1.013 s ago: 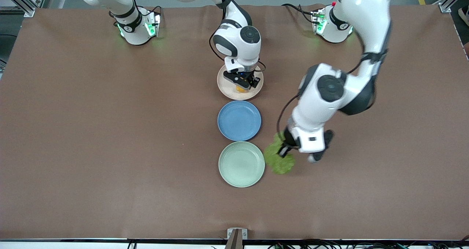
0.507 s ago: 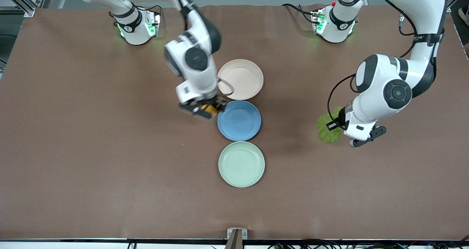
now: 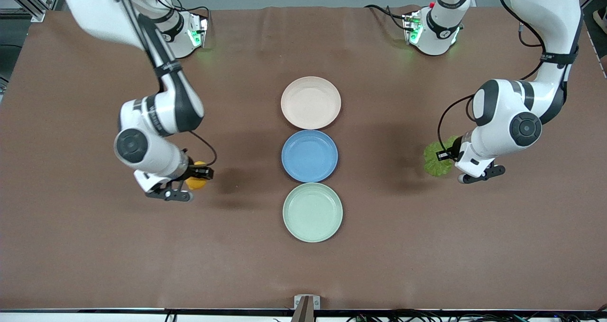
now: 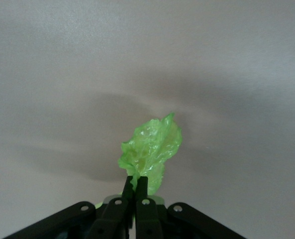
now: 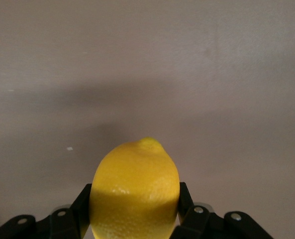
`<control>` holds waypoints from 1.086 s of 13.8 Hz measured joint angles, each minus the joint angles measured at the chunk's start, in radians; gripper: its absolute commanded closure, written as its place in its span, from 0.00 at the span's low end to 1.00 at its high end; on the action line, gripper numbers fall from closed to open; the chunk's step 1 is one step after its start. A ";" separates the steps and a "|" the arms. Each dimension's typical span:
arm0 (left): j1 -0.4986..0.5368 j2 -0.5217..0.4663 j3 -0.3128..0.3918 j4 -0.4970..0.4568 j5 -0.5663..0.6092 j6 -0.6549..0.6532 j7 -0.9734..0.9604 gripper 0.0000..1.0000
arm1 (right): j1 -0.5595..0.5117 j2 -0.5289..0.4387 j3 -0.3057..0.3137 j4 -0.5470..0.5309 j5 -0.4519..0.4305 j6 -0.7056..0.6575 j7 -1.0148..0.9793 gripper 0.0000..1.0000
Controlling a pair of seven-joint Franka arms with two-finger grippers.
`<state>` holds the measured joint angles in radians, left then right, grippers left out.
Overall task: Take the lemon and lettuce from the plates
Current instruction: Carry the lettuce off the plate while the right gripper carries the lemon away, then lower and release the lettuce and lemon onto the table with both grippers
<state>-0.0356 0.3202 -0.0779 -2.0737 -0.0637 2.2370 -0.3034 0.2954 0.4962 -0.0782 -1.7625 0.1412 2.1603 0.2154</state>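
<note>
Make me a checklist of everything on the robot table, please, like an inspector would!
Surface: brown table, flat and bare around the plates.
Job's things: lemon and lettuce both lifted off; beige-pink plate and mint plate hold nothing.
Clutter: blue plate between them, holding nothing.
Grippers: right pincer shut on the lemon over the table's right-arm end; left pincer shut on the lettuce over its left-arm end.
Cables: black cables by the left arm's base.
Surroundings: metal frame posts at the corners.
</note>
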 measured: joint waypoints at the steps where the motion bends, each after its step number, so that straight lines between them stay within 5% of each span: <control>1: 0.003 0.014 0.000 -0.008 0.000 0.019 0.014 0.96 | -0.031 0.018 0.000 -0.003 0.010 0.015 -0.067 0.99; 5: 0.014 0.062 -0.001 -0.034 0.000 0.102 0.042 0.82 | -0.095 0.054 0.002 -0.055 0.013 0.089 -0.209 0.99; 6: 0.015 0.071 -0.001 -0.039 0.000 0.114 0.045 0.54 | -0.103 0.054 0.002 -0.080 0.013 0.103 -0.233 0.99; 7: 0.015 0.076 -0.001 -0.041 0.000 0.120 0.046 0.09 | -0.111 0.053 0.002 -0.102 0.013 0.114 -0.254 0.99; 8: 0.015 0.077 -0.001 -0.042 0.000 0.121 0.046 0.00 | -0.121 0.049 0.002 -0.123 0.013 0.125 -0.276 0.99; 13: 0.015 0.019 -0.005 -0.024 0.000 0.042 0.062 0.00 | -0.141 -0.002 0.003 -0.239 0.013 0.185 -0.313 0.96; 14: 0.016 -0.008 -0.005 -0.014 0.000 0.002 0.062 0.00 | -0.141 -0.007 0.004 -0.256 0.013 0.196 -0.313 0.88; 15: 0.016 -0.039 -0.005 -0.003 0.000 -0.038 0.063 0.00 | -0.141 -0.009 0.004 -0.268 0.013 0.204 -0.313 0.59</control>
<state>-0.0196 0.2816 -0.0827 -2.0764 -0.0634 2.1991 -0.2405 0.1544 0.4873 -0.0739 -2.0304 0.1546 2.3640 -0.0973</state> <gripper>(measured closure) 0.101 0.304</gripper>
